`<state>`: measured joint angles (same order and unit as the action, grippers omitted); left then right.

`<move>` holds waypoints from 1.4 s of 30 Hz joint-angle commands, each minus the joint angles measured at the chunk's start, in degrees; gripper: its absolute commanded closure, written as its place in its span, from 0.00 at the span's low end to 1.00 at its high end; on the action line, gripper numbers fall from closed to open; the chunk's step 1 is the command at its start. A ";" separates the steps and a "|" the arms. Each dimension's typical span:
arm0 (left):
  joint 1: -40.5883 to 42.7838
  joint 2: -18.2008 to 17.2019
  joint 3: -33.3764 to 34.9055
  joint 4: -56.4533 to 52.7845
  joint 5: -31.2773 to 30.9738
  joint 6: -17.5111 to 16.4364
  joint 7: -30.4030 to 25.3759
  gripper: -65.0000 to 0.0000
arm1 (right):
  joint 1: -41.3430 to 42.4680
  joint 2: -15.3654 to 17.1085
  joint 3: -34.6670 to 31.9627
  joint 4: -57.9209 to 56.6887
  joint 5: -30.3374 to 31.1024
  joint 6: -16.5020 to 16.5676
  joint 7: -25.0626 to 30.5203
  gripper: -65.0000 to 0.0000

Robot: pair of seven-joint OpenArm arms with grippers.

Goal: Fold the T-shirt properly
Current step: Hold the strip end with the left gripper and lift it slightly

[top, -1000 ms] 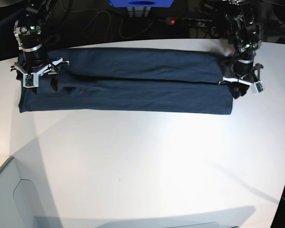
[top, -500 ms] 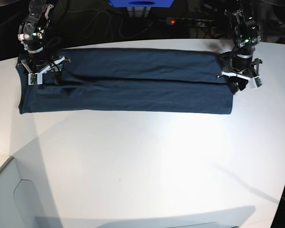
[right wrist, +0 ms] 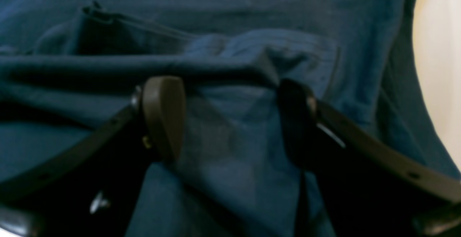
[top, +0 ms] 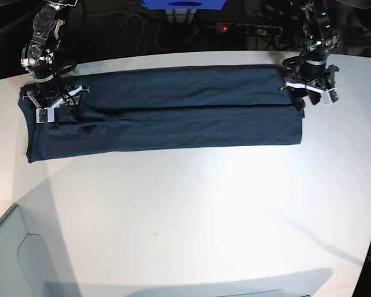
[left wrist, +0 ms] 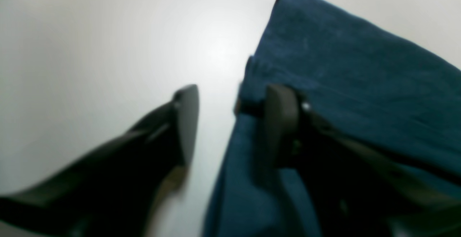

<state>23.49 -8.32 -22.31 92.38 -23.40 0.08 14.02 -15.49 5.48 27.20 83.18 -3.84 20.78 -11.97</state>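
Left wrist view first: your left tool [left wrist: 230,121] has its jaws apart, one finger over bare bench [left wrist: 90,42], the other resting against the end edge of the T-shirt [left wrist: 360,85]. No cloth sits between them, so nothing is held here. The picture is soft, so whether that finger actually presses the cloth, you cannot tell.

Right wrist view: the right tool [right wrist: 230,118] stands wide, both fingers down over rumpled navy fabric, a bunched sleeve or hem just beyond the tips. The cloth looks to lie under the fingers rather than pinched, so I read this one as empty too.

Base view: the T-shirt [top: 173,114] lies as a long narrow band across the far part of the bench [top: 204,216], sides already brought in to a seam along its length. The left tool [top: 309,93] hovers at one short end, the right tool [top: 49,105] at the other.

For the crosswise fold that seems next, take every layer at the end corners, not just the top one. Lift both corners evenly, and smooth the bunched end by the right tool before you carry it over.
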 commanded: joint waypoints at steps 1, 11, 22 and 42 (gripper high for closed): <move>-0.14 -0.25 0.02 1.20 -0.29 -0.12 -1.23 0.48 | -0.29 0.11 -0.08 0.12 -0.34 0.02 -1.79 0.41; -0.50 0.89 0.20 1.12 -0.29 -0.12 -1.23 0.43 | -0.56 0.02 -0.17 0.30 -0.34 0.02 -1.79 0.41; -1.38 0.98 0.20 -2.49 -0.29 -0.21 -1.49 0.44 | -0.56 0.20 -0.17 0.30 -0.34 0.02 -1.79 0.41; -1.38 -0.25 5.56 -0.55 -0.21 -0.21 -1.85 0.97 | -0.47 1.43 -0.08 -0.06 -0.34 0.02 -1.79 0.41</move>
<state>22.11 -8.23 -16.51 90.61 -23.40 -0.16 13.41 -15.62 6.35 26.98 82.96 -3.53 20.78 -11.92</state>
